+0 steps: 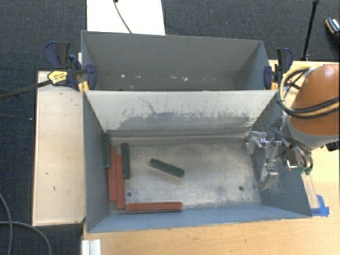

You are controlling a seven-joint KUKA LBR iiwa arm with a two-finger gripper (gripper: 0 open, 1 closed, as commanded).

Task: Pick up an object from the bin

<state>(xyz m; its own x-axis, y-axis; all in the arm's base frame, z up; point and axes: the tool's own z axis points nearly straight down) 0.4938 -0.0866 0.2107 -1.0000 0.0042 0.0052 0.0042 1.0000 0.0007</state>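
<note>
My gripper [264,180] hangs at the right end of the bin, close to the right wall, with its fingers pointing down toward the floor and nothing visible between them. The nearest loose thing is a short dark green bar [167,168], lying slanted on the bin floor well to the gripper's left. A red bar [154,207] lies along the front wall at the lower left.
Against the left wall a long red bar [114,175] lies beside a dark green bar [125,161], with a second red bar [120,186] between them. The arm with its orange cover and cables comes in over the right rim.
</note>
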